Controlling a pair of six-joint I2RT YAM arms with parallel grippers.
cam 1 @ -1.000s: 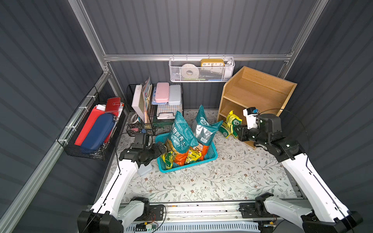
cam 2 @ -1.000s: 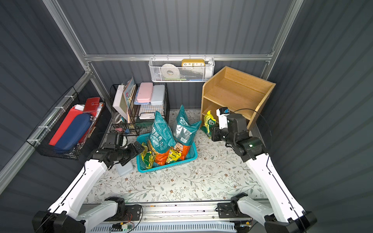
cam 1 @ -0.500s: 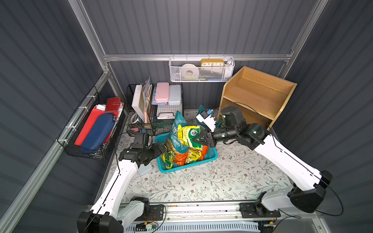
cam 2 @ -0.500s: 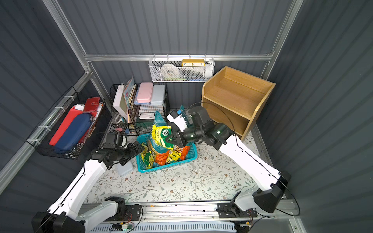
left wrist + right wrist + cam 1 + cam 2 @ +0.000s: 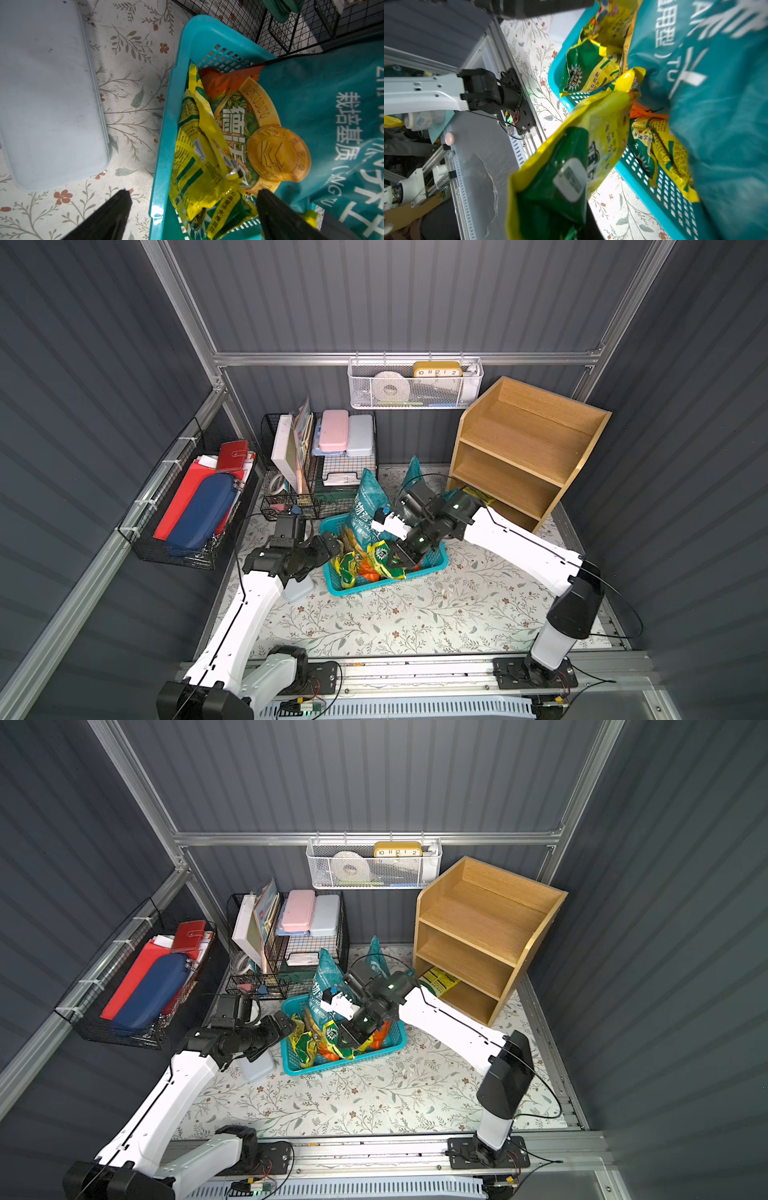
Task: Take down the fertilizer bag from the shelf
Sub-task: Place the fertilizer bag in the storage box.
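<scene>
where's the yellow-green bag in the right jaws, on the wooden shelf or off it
Off: the right jaws are shut on the yellow-green fertilizer bag at the teal plastic basket, clear of the light-brown wooden shelf.

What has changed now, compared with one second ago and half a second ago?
The right gripper carried the yellow-green fertilizer bag away from the bottom tier of the shelf, across to the teal basket, and lowered it there; it still grips the bag. Unchanged: the left gripper, open at the basket's end, and another yellow bag in the bottom tier.
</scene>
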